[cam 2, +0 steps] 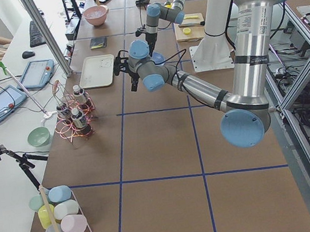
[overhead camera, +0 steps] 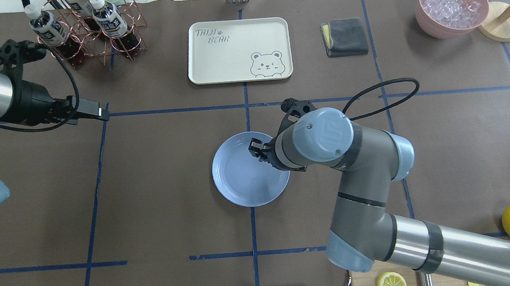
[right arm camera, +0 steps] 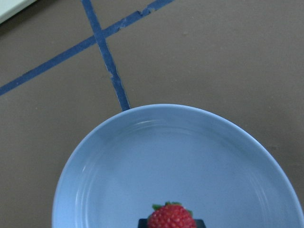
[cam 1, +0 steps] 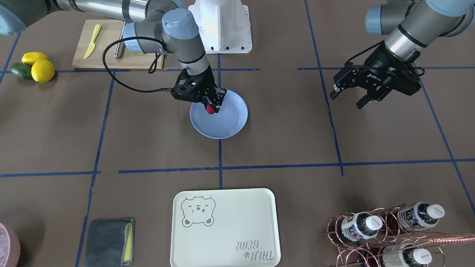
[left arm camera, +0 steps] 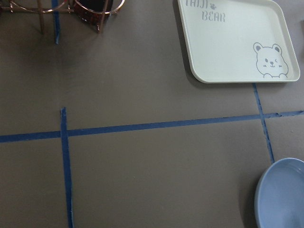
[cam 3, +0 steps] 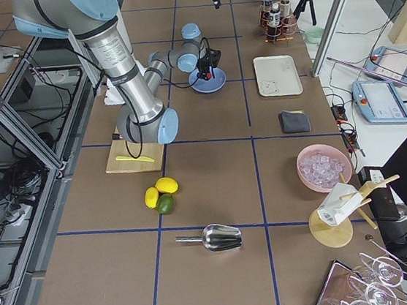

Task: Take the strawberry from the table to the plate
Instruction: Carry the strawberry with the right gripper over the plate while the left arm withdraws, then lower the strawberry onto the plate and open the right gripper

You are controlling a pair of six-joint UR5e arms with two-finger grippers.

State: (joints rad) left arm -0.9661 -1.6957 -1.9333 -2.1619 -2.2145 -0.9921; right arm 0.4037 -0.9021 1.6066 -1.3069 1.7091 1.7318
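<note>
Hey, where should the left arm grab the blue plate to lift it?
Likely the rim nearest the left gripper, from low on that side: the plate lies flat and shallow, and the right gripper holds the strawberry over its other side.

The right arm point(overhead camera: 357, 198) comes in low from the robot's right and bends sharply at the elbow. Its wrist is turned so that the right gripper point(cam 1: 213, 105) points steeply down. The jaws are closed on the strawberry point(cam 1: 210, 109), which sits between the fingertips. The left arm point(cam 1: 408, 33) is held off to its own side with the forearm slanting downward. The left gripper point(cam 1: 346, 102) hangs raised and tilted, aimed inward and down, with its two fingers spread apart.
</note>
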